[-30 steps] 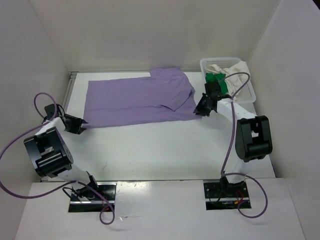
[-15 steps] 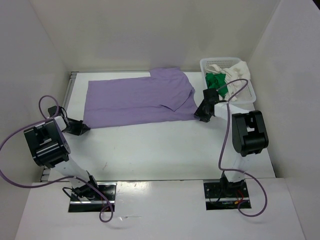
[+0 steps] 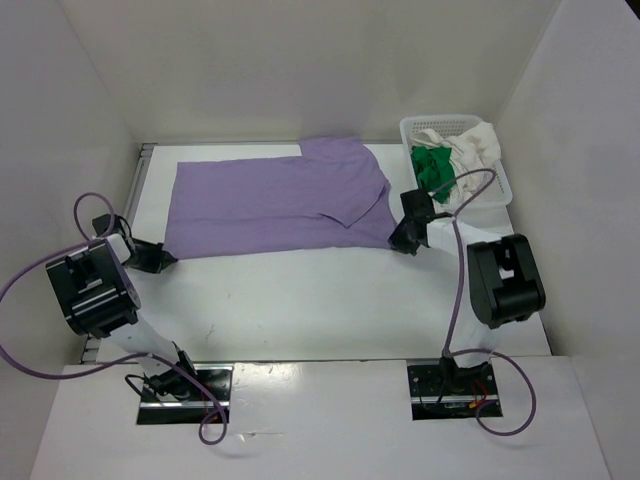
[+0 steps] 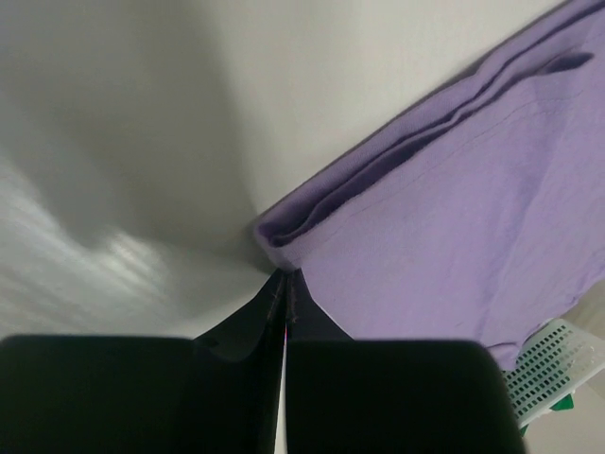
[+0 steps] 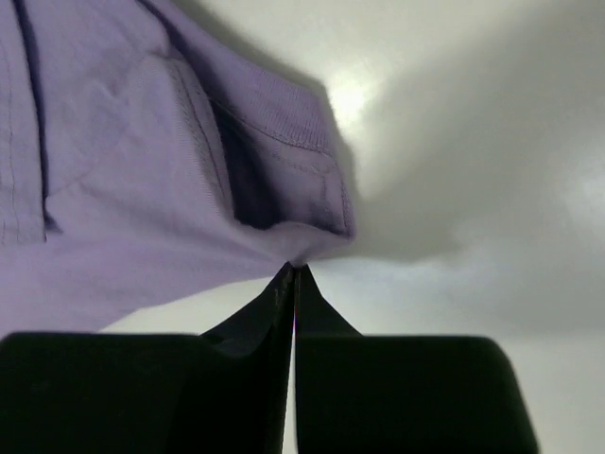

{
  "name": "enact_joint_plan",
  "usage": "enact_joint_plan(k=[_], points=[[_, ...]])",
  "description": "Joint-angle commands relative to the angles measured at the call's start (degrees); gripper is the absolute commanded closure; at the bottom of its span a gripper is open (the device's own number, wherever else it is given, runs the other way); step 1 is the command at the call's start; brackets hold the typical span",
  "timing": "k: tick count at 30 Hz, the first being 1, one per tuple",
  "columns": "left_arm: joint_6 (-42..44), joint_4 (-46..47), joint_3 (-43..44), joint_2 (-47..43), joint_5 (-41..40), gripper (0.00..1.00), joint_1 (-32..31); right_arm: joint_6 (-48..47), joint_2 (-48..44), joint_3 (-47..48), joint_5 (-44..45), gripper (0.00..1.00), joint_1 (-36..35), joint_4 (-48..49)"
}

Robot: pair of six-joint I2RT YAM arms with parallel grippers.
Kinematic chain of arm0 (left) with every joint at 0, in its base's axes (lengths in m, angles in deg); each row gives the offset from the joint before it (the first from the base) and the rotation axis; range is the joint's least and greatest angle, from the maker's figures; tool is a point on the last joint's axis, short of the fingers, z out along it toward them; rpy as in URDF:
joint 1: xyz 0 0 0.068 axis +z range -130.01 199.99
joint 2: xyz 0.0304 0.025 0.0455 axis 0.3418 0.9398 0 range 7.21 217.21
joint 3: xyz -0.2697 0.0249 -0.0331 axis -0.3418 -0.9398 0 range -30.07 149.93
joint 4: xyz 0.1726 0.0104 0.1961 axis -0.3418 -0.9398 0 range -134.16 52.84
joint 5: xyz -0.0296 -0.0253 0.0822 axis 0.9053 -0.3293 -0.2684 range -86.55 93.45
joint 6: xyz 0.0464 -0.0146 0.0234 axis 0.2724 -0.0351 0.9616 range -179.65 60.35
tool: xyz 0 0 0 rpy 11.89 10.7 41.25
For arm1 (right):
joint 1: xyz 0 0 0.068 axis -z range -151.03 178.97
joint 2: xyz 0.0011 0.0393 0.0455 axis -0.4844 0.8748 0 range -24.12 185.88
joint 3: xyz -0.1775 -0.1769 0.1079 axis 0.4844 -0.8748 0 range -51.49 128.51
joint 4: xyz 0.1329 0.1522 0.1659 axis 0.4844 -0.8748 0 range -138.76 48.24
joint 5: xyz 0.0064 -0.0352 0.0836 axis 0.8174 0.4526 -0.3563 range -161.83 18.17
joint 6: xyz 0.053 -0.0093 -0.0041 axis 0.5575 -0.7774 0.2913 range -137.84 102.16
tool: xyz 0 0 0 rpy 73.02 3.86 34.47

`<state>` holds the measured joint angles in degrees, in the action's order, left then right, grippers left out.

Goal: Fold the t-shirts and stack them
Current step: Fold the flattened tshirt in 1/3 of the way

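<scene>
The lavender t-shirt (image 3: pixel 270 205) lies spread across the far half of the table, its right part folded over. My left gripper (image 3: pixel 168 257) is shut on the shirt's near-left corner (image 4: pixel 284 232), the cloth pinched at the fingertips. My right gripper (image 3: pixel 395 240) is shut on the near-right corner (image 5: pixel 312 241), where the hem bunches into the closed tips. The green t-shirt (image 3: pixel 432 165) and the creamy white t-shirt (image 3: pixel 470 145) lie crumpled together in the basket at the far right.
The white mesh basket (image 3: pixel 505 187) stands at the far right corner, just behind the right arm; its edge (image 4: pixel 548 364) also shows in the left wrist view. White walls close in the table on three sides. Cables loop off both arms.
The left gripper lowered to the shirt's near-left corner and shut on it. The right gripper shut on the near-right corner, drawing it slightly toward me.
</scene>
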<state>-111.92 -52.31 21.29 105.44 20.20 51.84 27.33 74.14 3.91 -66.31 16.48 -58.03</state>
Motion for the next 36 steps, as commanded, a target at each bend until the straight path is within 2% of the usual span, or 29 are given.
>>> enact_joint_plan(k=[1, 4, 9, 12, 13, 14, 15, 16, 18, 20, 22, 23, 24, 25, 26, 29, 31, 33, 36], points=[[3.74, -3.55, -2.92, -3.75, -0.32, 1.0, 2.59, 2.99, -7.8, -8.25, -2.42, 0.98, 0.36, -5.25], [5.94, -8.11, -7.3, -8.22, 0.39, 1.0, 4.78, 5.01, -15.86, -13.1, -5.77, 0.98, 2.02, -8.15], [10.26, -15.77, -9.25, -14.73, 1.62, 1.0, 8.22, 6.32, -27.84, -16.64, -9.2, 0.98, 4.23, -14.13], [10.87, -18.06, -9.78, -17.64, 8.96, 0.99, 8.22, 6.86, -33.21, -17.52, -11.93, 0.91, 4.76, -17.37], [10.87, -17.54, -11.35, -17.64, 10.56, 0.91, 8.22, 6.86, -34.96, -17.52, -11.93, 0.83, 4.76, -17.39], [10.87, -17.54, -11.36, -17.64, 11.45, 0.8, 8.22, 6.25, -35.59, -17.52, -13.41, 0.6, 5.37, -17.39], [11.66, -17.54, -11.36, -17.64, 12.59, 0.51, 8.22, 6.25, -35.59, -16.12, -13.43, 0.52, 5.37, -17.39], [11.67, -17.54, -11.36, -17.64, 12.6, 0.41, 8.22, 5.55, -36.29, -14.98, -14.13, 0.47, 6.16, -18.09], [12.19, -19.03, -8.31, -18.52, 11.29, 0.26, 8.22, 3.97, -36.29, -11.04, -14.13, 0.46, 6.16, -18.09], [12.19, -19.03, -6.45, -19.13, 11.28, 0.21, 7.7, 1.51, -33.41, -8.39, -14.13, 0.46, 6.16, -17.14], [12.19, -18.15, -1.73, -20.27, 9.89, 0.21, 3.23, 0.72, -30.42, -6.01, -14.13, 0.62, 4.42, -14.85], [12.71, -18.15, -0.04, -20.28, 6.83, 0.27, -0.96, 0.71, -26.14, -4.87, -15.09, 0.78, 2.06, -11.62], [12.72, -18.15, 1.19, -20.97, 5.41, 0.42, -1.01, 0.19, -23.58, -4.08, -15.1, 0.86, 0.55, -10.28], [12.11, -15.98, 1.21, -22.2, 4.18, 0.69, -5.18, 0.18, -18.07, -2.15, -15.1, 0.93, -2.51, -8.1], [12.1, -14.48, 1.21, -22.73, 4.16, 0.76, -6.97, -0.42, -15.32, -1.09, -15.1, 1.0, -3.93, -7.29], [8.95, -8.86, -0.29, -23.27, 5.4, 0.88, -14.08, -0.43, -9.59, 0.59, -15.1, 1.0, -7.19, -2.74], [7.8, -6.05, -0.29, -22.22, 4.87, 0.93, -17.95, -0.43, -5.63, 1.12, -15.1, 1.0, -8.68, -0.87], [7.1, -5.15, 0.41, -21.25, 4.87, 0.93, -23.4, -0.43, -3.08, 2.52, -14.32, 0.99, -9.21, -0.34], [5.78, -2.87, 0.41, -17.48, 4.34, 0.89, -28.77, -0.96, -0.52, 3.05, -12.99, 0.86, -9.22, -0.34]])
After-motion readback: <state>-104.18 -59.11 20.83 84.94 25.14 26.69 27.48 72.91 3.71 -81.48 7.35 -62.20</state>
